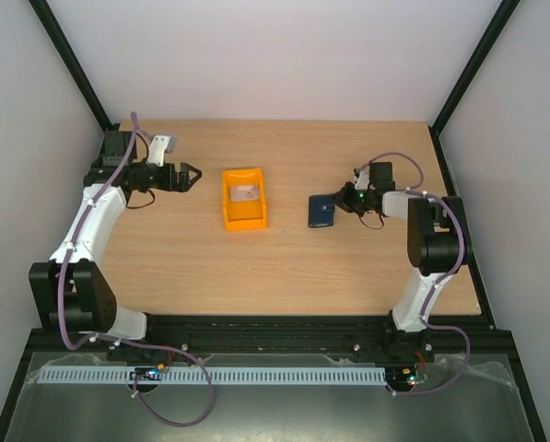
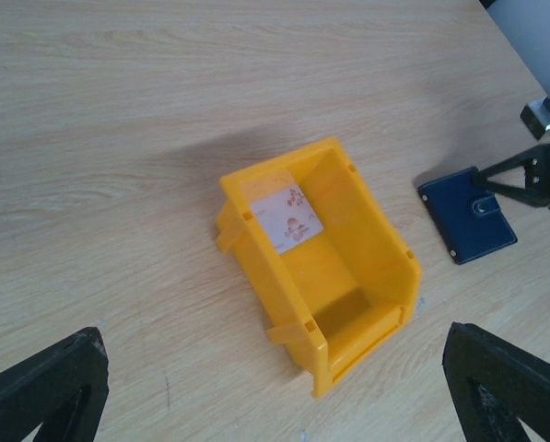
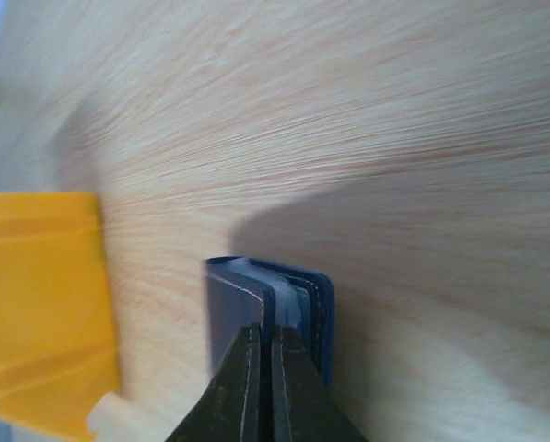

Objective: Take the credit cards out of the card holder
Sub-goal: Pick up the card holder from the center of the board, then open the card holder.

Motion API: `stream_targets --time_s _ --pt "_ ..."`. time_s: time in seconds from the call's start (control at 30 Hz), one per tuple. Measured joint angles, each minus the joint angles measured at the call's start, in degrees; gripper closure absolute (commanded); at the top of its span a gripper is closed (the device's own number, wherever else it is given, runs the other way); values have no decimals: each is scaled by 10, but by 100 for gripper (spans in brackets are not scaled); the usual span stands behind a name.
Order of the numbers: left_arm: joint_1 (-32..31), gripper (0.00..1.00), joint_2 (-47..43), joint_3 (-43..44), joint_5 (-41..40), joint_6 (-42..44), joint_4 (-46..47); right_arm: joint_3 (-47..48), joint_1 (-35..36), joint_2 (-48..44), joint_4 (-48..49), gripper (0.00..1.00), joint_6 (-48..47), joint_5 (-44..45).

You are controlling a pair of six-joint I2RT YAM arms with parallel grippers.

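The dark navy card holder [image 1: 322,212] lies on the table right of centre. It also shows in the left wrist view [image 2: 466,214], snap tab up. My right gripper [image 1: 345,203] is at its right edge. In the right wrist view the right gripper [image 3: 273,339] is pinched shut on the edge of the holder's top cover [image 3: 230,304], and pale card or sleeve edges [image 3: 290,296] show between the covers. A white card with reddish marks [image 2: 288,219] lies in the orange bin [image 2: 385,241]. My left gripper [image 1: 190,175] is open and empty, left of the bin.
The orange bin [image 1: 228,198] stands mid-table between the arms, its side also in the right wrist view [image 3: 35,304]. Black frame posts and pale walls close in the back corners.
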Motion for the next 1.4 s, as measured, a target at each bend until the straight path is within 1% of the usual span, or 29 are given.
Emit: stream_targets --time_s 0.13,0.2,0.3,0.47,0.57,0.63,0.67,0.7,0.8,0.83,0.9,1.1,1.2,1.27,1.33,1.37,1.4 --pt "-11 3 2 12 13 29 -41 -11 20 -62 -6 98 0 -21" --pt "-24 4 3 33 28 51 -73 -11 43 -112 -5 98 1 -30" --pt "-43 6 2 68 62 81 -111 -11 97 -201 20 98 19 -45" --pt "-77 7 -15 108 158 120 -170 -12 197 -294 133 98 84 -53" --pt "-99 7 -30 125 213 131 -191 -16 256 -313 216 98 124 -51" --pt "-108 9 -38 131 240 135 -203 -18 286 -314 261 98 145 -50" --pt "-112 12 -42 134 253 137 -209 -18 297 -314 279 98 153 -49" --pt "-113 17 -45 136 263 140 -213 -18 307 -313 294 98 162 -48" --pt "-112 41 -49 141 285 145 -224 -18 326 -312 331 98 176 -44" --pt "-112 46 -49 141 292 150 -229 -18 330 -311 338 98 178 -44" --pt "-112 52 -49 143 305 164 -242 -18 336 -311 353 98 184 -44" --pt "-112 57 -51 143 345 184 -265 -18 340 -311 366 98 190 -41" --pt "-112 61 -52 143 362 188 -273 -18 343 -311 366 98 191 -40" --pt "-112 69 -52 143 370 191 -274 -18 346 -310 367 98 191 -40" --pt "-112 83 -52 141 376 193 -274 -18 348 -310 368 98 191 -40" --pt "-112 88 -53 139 378 194 -274 -18 349 -309 368 98 191 -40" --pt "-112 92 -54 135 379 194 -272 -18 350 -309 368 98 191 -41"
